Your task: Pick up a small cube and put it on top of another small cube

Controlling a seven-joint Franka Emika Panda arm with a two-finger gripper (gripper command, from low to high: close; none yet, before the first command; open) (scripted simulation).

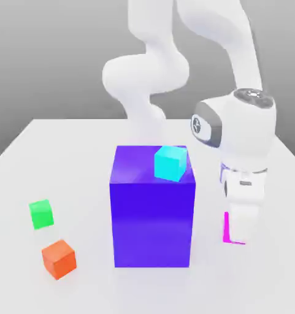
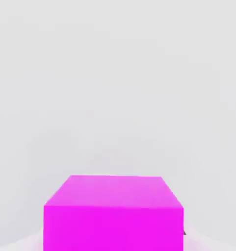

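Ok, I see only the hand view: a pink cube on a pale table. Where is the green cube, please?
Observer: The green cube sits on the table at the exterior view's left, far from the pink cube.
Operator: Is something between them?
Observer: Yes, a big purple block stands between them, much taller than both.
Operator: Is anything on that block?
Observer: A small cyan cube rests on its top, near the edge on the side of the gripper.
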